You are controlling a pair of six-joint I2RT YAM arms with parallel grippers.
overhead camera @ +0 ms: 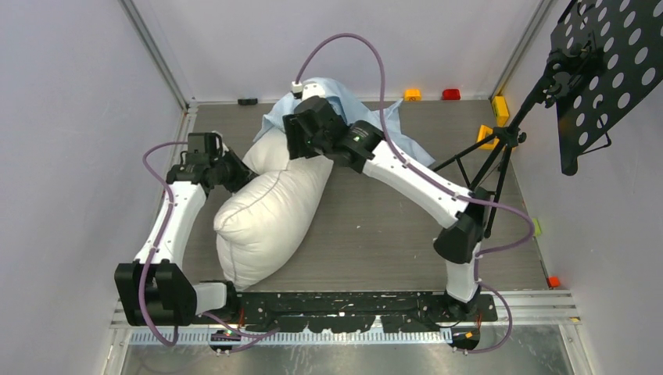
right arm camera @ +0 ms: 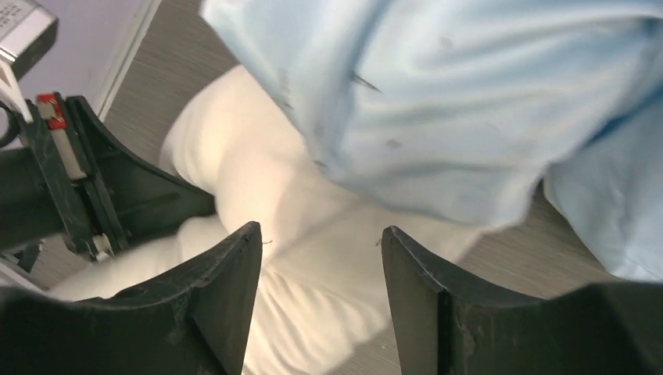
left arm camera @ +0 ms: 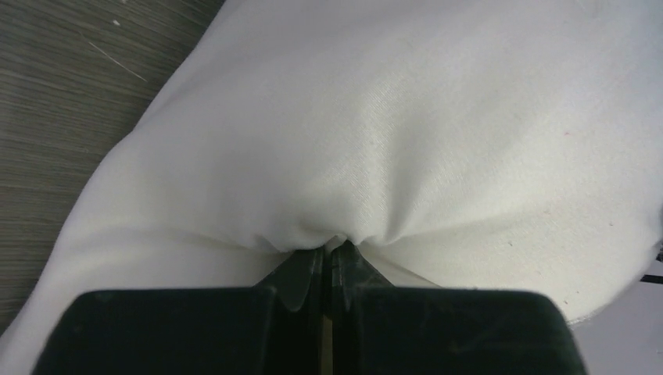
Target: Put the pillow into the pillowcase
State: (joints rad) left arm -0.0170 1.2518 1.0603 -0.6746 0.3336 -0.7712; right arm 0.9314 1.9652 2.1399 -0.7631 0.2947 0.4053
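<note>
While the left gripper (left arm camera: 332, 254) is pinching a small fold of the pillow (overhead camera: 266, 211) between fingers pressed tight together, the right gripper (right arm camera: 320, 234) is hovering with its fingers spread wide and nothing between them. It is hanging over the spot where the pillow's far end is meeting the pillowcase (right arm camera: 453, 94).

The pillow is lying slantwise on the table (overhead camera: 375, 226), buckling in the middle, with its near end close to the left arm's base. The pillowcase is lying crumpled at the back of the table, partly under the right arm. In the right wrist view, blue cloth is draping over the pillow's far end. I cannot tell whether that end is sitting inside the opening or only under a loose flap.

Several things could be going wrong from here:

- Nothing is holding the pillowcase, so a push from the left arm would likely be shoving the whole sack toward the back wall, not feeding the pillow in.
- The left grip is catching only a thin pucker of cover, which could be slipping free under load.
- The soft filling could be folding further at the bend.
- If the right gripper closes on both layers of blue cloth, it would be sealing the mouth.
</note>
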